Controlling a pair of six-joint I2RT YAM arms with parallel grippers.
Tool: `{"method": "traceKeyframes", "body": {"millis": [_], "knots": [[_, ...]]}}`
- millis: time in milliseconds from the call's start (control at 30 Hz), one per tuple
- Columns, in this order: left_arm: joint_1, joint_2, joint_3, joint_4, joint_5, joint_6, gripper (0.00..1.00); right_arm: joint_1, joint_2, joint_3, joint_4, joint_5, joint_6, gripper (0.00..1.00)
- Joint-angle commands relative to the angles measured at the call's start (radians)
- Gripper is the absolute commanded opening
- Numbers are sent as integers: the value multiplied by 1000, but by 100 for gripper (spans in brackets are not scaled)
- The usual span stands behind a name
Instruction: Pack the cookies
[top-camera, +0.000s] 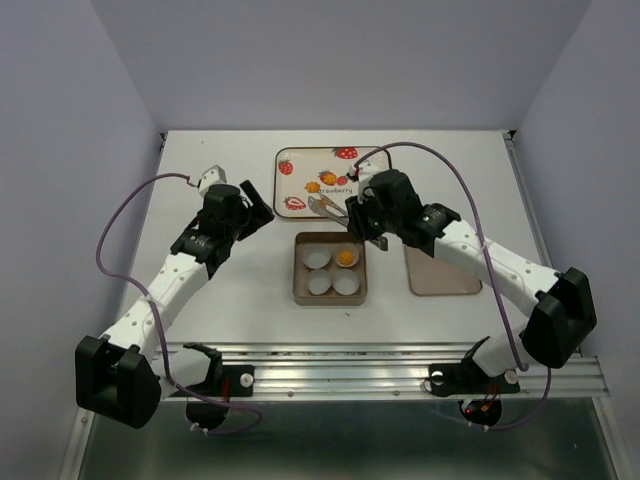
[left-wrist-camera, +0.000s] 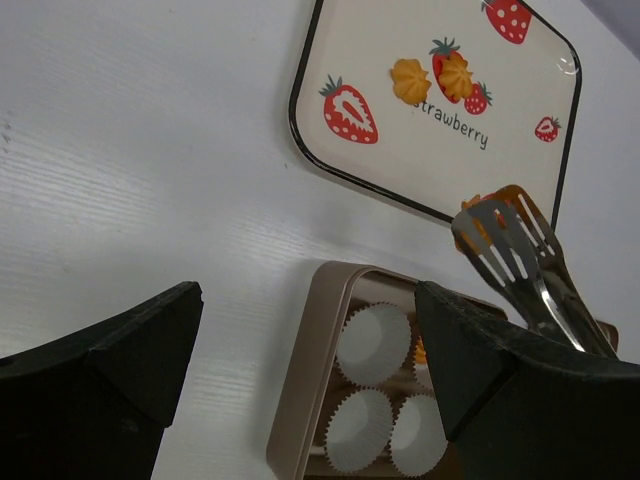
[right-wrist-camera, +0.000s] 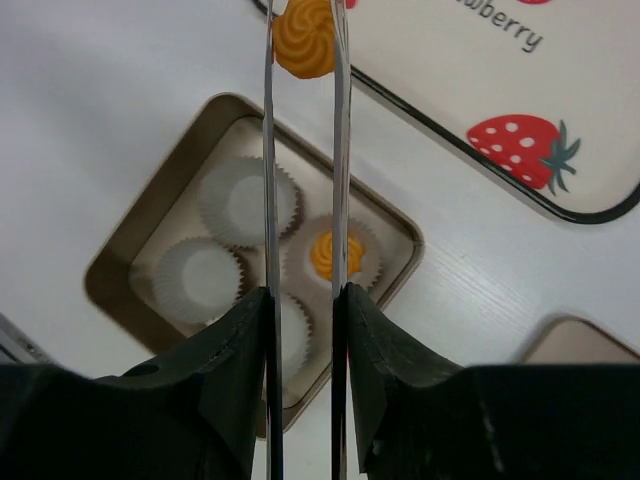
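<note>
My right gripper (right-wrist-camera: 305, 300) is shut on a pair of metal tongs (right-wrist-camera: 269, 200). The tongs pinch one orange-yellow cookie (right-wrist-camera: 304, 38) at their tip, above the near edge of the strawberry tray (right-wrist-camera: 450, 90). A second cookie (right-wrist-camera: 335, 255) lies in a white paper cup in the square metal tin (right-wrist-camera: 140, 240); the other cups hold nothing. Two more cookies (left-wrist-camera: 410, 80) (left-wrist-camera: 458, 75) rest on the tray. My left gripper (left-wrist-camera: 305, 300) hangs open and empty over the table just left of the tin (left-wrist-camera: 300, 400). From above, the tongs (top-camera: 325, 207) sit between tray and tin (top-camera: 298, 270).
The tin's flat lid (top-camera: 440, 275) lies on the table right of the tin, under my right forearm. The tray (top-camera: 300, 160) with red strawberry prints sits behind the tin. A metal rail runs along the table's near edge.
</note>
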Motion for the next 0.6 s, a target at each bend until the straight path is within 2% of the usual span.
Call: {"method": "traceKeyframes", "body": {"millis": [0,100,233,567], "knots": [[2,-59,-29,23,20,5,99,81,-92,-26,44,-32,9,33],[4,-77,-44,12,27,7,99,120,-120,-57,24,-65,11,33],[2,-110,-56,-14,10,2,99,177,-128,-83,-7,-18,11,33],[1,-169,-72,-37,10,-4,99,217,-142,-127,-49,25,41,33]]}}
